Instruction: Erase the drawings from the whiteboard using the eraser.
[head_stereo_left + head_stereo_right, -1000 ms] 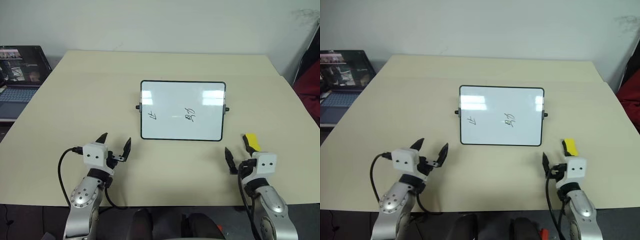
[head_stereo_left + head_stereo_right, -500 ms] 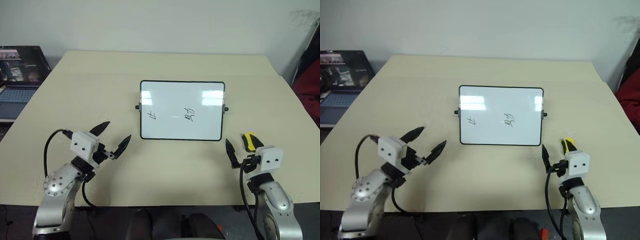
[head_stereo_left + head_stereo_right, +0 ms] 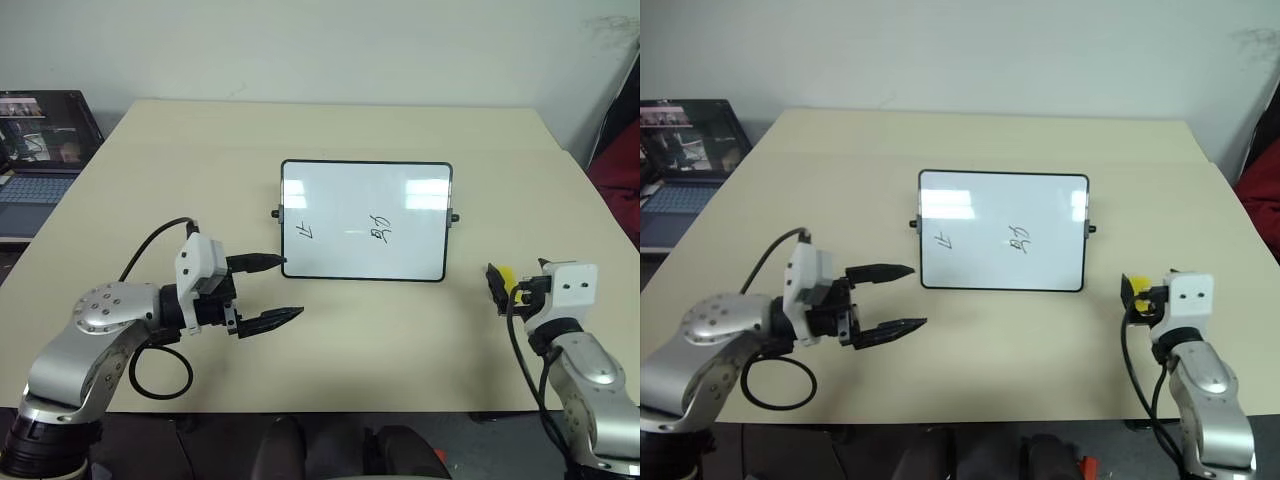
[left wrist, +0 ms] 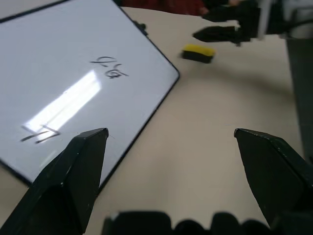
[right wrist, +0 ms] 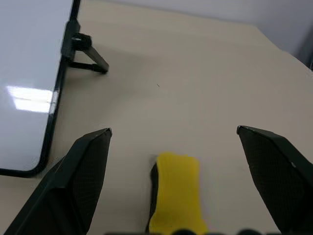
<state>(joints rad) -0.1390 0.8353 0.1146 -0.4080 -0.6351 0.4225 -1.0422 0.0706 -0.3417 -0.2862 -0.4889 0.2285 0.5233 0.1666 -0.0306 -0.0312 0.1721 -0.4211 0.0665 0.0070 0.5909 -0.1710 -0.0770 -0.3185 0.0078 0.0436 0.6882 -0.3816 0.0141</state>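
Note:
The whiteboard [image 3: 340, 195] stands propped in the middle of the table, with two small dark drawings on it, one at its lower left [image 3: 305, 231] and one near its centre [image 3: 380, 232]. The yellow eraser [image 5: 177, 193] lies flat on the table to the right of the board's lower right corner. My right gripper [image 5: 174, 130] is open, and the eraser lies between its fingers [image 5: 83, 171] with clear gaps on both sides. Pointing sideways to the right, my left gripper [image 3: 290, 287] is open and empty just off the board's lower left corner.
An open laptop [image 3: 35, 140] sits off the table's left side. Something red [image 3: 615, 185] stands past the right edge. A black cable [image 3: 160, 365] loops on the table by my left arm. The beige table [image 3: 200, 160] is bare around the board.
My left arm has swung out and up, turning its gripper from pointing forward to pointing right toward the board's lower left corner. The right gripper rose and shifted right by the eraser. Both stayed open.

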